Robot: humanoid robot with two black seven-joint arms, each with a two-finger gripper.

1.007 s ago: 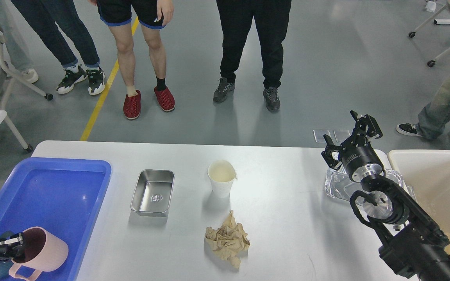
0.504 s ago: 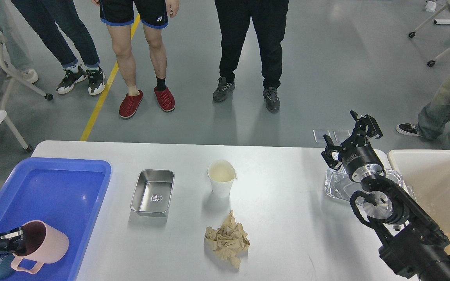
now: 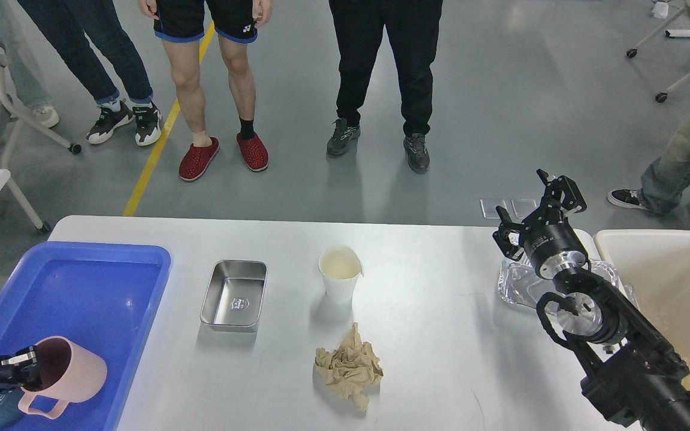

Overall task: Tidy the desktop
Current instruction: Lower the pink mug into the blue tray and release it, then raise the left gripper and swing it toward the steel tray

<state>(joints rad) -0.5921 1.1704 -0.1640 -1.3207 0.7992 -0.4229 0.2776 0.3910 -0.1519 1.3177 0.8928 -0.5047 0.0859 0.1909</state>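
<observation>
Table [image 3: 429,335]: paper cup [image 3: 339,275], crumpled paper [image 3: 348,367], steel tin [image 3: 234,295].
Left gripper [image 3: 18,374] grasps pink mug [image 3: 63,377]; right gripper [image 3: 533,209] released.

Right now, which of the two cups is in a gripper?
The pink mug over the blue tray, gripped at its rim by the left gripper. The white paper cup stands alone mid-desktop, untouched.

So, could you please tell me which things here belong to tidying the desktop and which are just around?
Part of the job:
- desktop
- pink mug, held at its rim by the left gripper over the blue tray
- steel tin
- paper cup
- crumpled brown paper
- clear plastic container
- cream bin

Just around:
- onlookers' legs
- wheeled chairs
</observation>
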